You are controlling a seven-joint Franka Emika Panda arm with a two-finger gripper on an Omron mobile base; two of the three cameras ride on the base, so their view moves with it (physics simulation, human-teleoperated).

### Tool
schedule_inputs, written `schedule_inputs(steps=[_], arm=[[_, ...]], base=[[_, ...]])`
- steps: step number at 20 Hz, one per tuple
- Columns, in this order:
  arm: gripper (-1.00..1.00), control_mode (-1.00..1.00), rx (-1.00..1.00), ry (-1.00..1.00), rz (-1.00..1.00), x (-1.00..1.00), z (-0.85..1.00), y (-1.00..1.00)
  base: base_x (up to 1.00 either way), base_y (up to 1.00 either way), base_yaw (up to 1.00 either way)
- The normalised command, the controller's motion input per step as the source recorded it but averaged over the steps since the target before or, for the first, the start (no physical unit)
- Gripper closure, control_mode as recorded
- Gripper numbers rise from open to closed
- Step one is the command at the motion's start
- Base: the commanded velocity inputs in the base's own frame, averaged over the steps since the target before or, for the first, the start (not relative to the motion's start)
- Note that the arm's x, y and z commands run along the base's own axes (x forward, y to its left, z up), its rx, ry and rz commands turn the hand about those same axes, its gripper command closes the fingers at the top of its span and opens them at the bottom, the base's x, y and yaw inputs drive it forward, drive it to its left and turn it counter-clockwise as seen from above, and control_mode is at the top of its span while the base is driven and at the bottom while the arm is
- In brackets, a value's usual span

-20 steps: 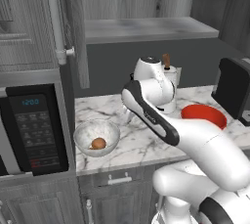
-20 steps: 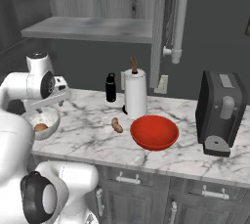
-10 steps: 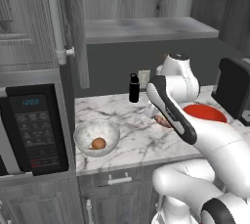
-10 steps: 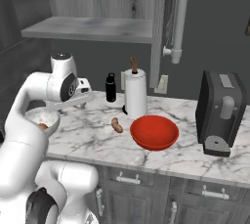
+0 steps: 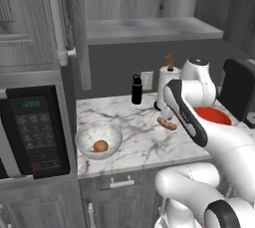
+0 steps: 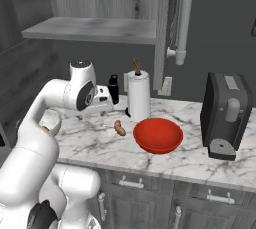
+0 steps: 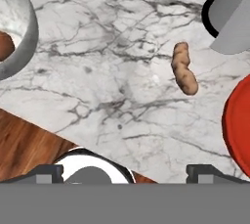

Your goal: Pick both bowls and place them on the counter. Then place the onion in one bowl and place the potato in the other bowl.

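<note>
Now, line by line:
Counter: the white marble counter (image 5: 134, 137) carries both bowls, the potato, a black bottle (image 5: 136, 89) and a paper towel roll (image 6: 139, 96).
Marble bowl: the deep white-grey bowl (image 5: 98, 140) stands upright near the counter's front edge, beside the microwave (image 5: 31, 132).
Onion: the round orange-brown onion (image 5: 100, 146) lies inside the marble bowl.
Red bowl: the glossy red bowl (image 6: 158, 135) sits upright on the counter, between the potato and the dark coffee machine (image 6: 226, 115).
Potato: the lumpy potato (image 7: 184, 69) lies bare on the marble, just beside the red bowl and in front of the paper towel roll, touching neither.
Tool: the tool (image 7: 125, 171) hangs above the counter with nothing between its fingertips (image 7: 48, 172), which stand wide apart; the potato lies ahead of it in the hand view.
</note>
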Motion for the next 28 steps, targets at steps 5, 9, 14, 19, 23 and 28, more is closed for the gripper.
schedule_inputs(steps=[5,9,14,19,23,28], arm=[[-1.00,-1.00,0.00,0.06,-0.07,0.30,-0.19,-0.38],[-1.00,-1.00,0.00,0.07,-0.03,0.44,-0.29,-0.31],[-1.00,-1.00,0.00,0.08,-0.01,0.53,-0.32,-0.22],[-1.00,-1.00,0.00,0.08,0.00,0.44,-0.35,-0.07],[-1.00,-1.00,0.00,0.03,0.00,0.34,-0.32,0.00],[-1.00,-1.00,0.00,0.01,0.00,0.29,-0.28,0.00]], base=[[0.00,0.00,0.00],[0.00,0.00,0.00],[0.00,0.00,0.00],[0.00,0.00,0.00],[0.00,0.00,0.00],[0.00,0.00,0.00]])
